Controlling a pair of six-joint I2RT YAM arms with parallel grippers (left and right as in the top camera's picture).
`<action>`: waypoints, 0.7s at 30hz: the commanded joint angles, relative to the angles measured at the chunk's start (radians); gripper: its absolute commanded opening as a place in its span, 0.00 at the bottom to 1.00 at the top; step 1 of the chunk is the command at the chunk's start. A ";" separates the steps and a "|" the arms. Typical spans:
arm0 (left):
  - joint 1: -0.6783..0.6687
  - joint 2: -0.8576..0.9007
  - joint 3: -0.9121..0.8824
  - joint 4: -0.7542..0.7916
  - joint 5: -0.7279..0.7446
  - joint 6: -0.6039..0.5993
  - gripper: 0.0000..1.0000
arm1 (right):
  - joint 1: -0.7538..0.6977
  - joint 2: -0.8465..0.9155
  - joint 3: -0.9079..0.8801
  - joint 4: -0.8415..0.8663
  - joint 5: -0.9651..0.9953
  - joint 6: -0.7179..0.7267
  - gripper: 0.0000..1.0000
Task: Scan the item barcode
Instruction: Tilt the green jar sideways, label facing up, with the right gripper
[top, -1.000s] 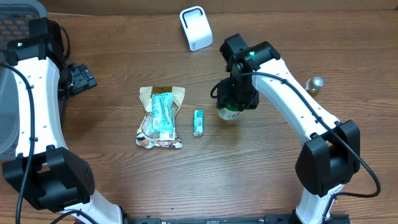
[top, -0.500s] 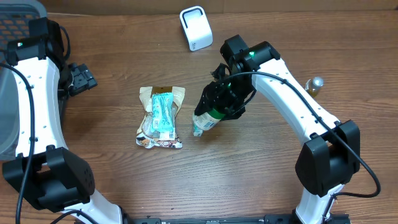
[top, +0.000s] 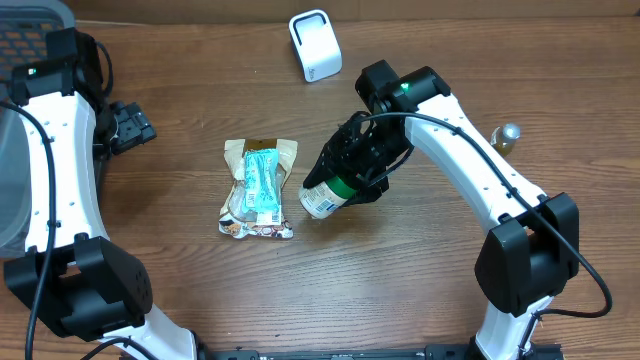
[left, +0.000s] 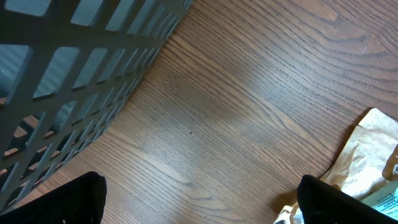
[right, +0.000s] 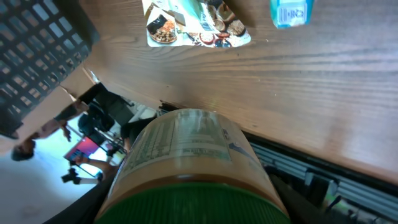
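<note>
table (top: 180, 300): dark wood grain | basket (left: 74, 38): grey lattice, left edge

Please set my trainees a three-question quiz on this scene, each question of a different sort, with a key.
1. True or false: the right pincer grips the jar.
2. What lies on the table to the left of the jar in the overhead view? A: a mug. B: a snack bag. C: a spoon.
3. Fill in: the jar's lid is coloured ___.
Key: 1 true; 2 B; 3 green.
</note>
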 joint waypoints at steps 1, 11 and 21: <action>-0.002 0.010 0.018 0.001 -0.013 0.019 1.00 | -0.006 -0.014 0.019 -0.002 -0.045 0.104 0.39; -0.002 0.010 0.018 0.001 -0.013 0.019 0.99 | -0.006 -0.014 0.019 -0.001 -0.045 0.132 0.38; -0.002 0.010 0.018 0.001 -0.013 0.019 1.00 | -0.006 -0.014 0.019 0.010 -0.042 0.132 0.33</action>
